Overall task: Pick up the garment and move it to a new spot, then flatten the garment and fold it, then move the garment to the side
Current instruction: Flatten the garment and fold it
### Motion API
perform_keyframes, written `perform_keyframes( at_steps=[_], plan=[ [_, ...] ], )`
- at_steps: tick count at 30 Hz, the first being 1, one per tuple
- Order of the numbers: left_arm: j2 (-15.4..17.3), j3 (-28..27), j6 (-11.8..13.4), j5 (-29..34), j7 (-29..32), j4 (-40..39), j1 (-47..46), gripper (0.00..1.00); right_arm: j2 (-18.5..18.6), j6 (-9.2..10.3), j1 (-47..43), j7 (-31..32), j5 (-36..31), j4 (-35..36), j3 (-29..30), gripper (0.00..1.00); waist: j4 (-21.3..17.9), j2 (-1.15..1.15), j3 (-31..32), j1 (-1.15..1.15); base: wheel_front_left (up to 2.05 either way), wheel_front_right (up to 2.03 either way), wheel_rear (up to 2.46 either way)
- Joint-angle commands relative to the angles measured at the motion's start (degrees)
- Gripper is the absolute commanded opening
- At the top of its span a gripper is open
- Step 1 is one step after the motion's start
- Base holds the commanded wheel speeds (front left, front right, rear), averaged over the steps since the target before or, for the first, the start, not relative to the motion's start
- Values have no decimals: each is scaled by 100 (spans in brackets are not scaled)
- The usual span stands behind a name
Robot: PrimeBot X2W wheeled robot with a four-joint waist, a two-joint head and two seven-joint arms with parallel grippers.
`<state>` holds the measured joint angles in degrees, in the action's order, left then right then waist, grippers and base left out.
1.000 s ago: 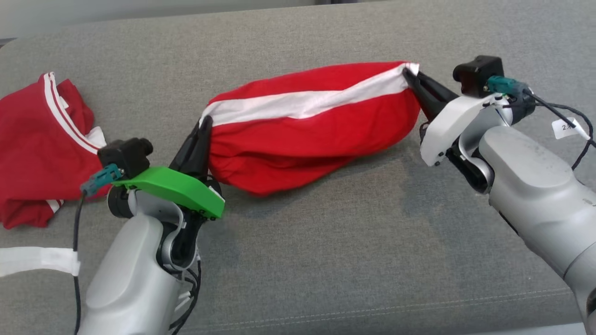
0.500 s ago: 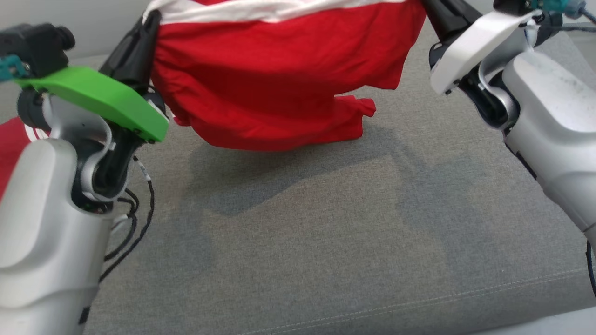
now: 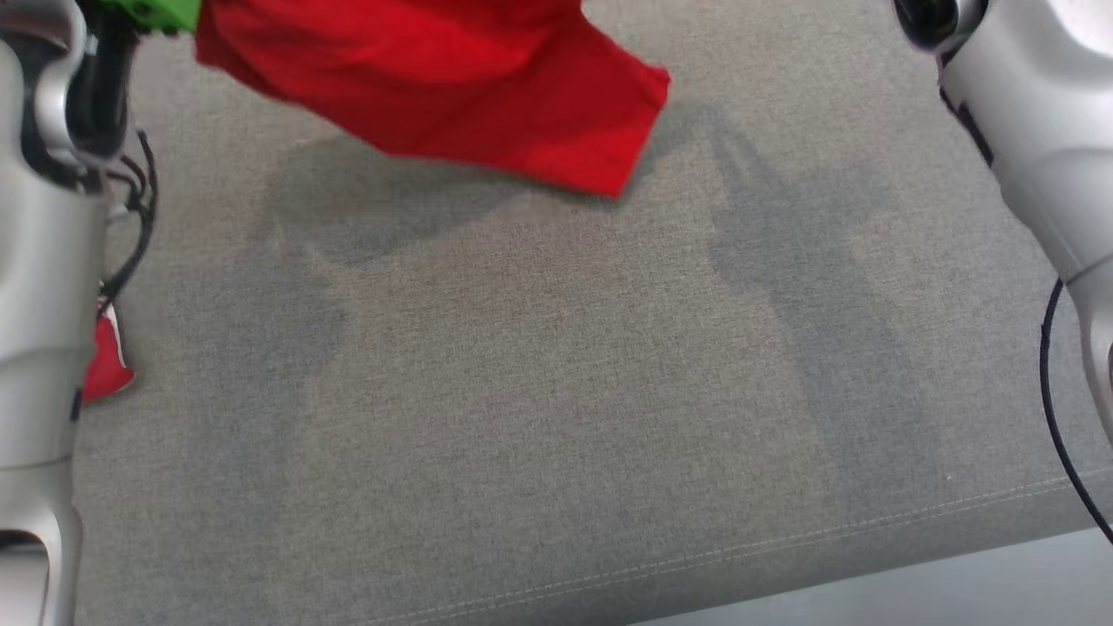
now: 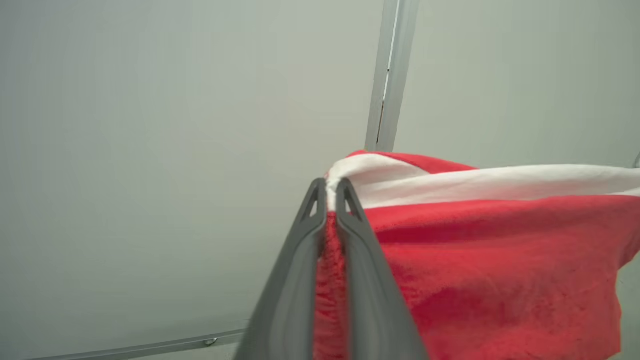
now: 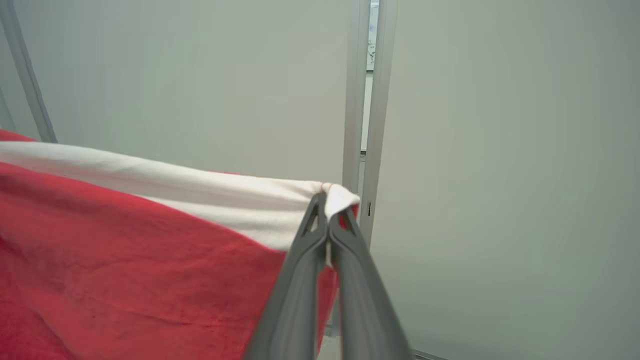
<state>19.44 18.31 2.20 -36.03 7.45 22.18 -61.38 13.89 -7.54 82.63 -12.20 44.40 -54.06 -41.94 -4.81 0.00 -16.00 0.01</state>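
The garment (image 3: pixel 452 87) is red with a white band, and it hangs in the air above the grey cushion (image 3: pixel 556 391); its lower edge shows at the top of the head view. In the left wrist view my left gripper (image 4: pixel 330 192) is shut on one end of the garment (image 4: pixel 475 250), at the white band. My right gripper (image 5: pixel 327 205) pinches the other end of the garment (image 5: pixel 125 240), also at the white band. The cloth stretches between the two grippers. Pale forearms stand at both sides of the head view.
A bit of another red cloth (image 3: pixel 106 365) peeks out behind my left arm (image 3: pixel 35 304). The cushion's front seam (image 3: pixel 783 539) runs near the bottom, with the floor beyond. A pale wall with a vertical metal post (image 5: pixel 367 100) lies behind the lifted cloth.
Both grippers have raised the garment off the cushion and out of the top of the head view. The garment now hangs free, stretched between them.
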Motion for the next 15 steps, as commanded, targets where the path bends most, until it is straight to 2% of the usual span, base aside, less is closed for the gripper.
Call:
perform_keyframes(
  at_steps=[1, 4, 7, 9, 11, 15],
  plan=[
    [54, -51, 16, 155, -291, 82, -260, 0, -49, 10, 246, -126, -103, -118, 118, 0, -88, 0, -218, -1, 0, 0, 0],
    [11, -25, -80, 494, -1143, 360, -714, 0, -168, 11, 805, -286, -423, -409, 561, 0, -194, 0, -442, -1, 0, 0, 0],
    [-54, -175, -144, 504, -1791, 570, -1094, 0, -181, 11, 1152, -301, -975, -74, 1318, 0, -309, 0, -728, -1, 0, 0, 0],
    [-79, -170, -315, 491, -1998, 765, -1108, 0, -307, 11, 921, -299, -1373, 227, 1719, 0, -349, 0, -896, -1, 0, 0, 0],
    [-89, -183, -439, 464, -2100, 982, -969, 0, -448, 10, 576, -300, -1717, 476, 1883, 0, -378, 0, -1050, -1, 0, 0, 0],
    [-176, -64, -680, 423, -2211, 1427, -521, 0, -626, 10, -268, -303, -2076, 792, 1694, 0, -373, 0, -1276, -1, 0, 0, 0]
  ],
)
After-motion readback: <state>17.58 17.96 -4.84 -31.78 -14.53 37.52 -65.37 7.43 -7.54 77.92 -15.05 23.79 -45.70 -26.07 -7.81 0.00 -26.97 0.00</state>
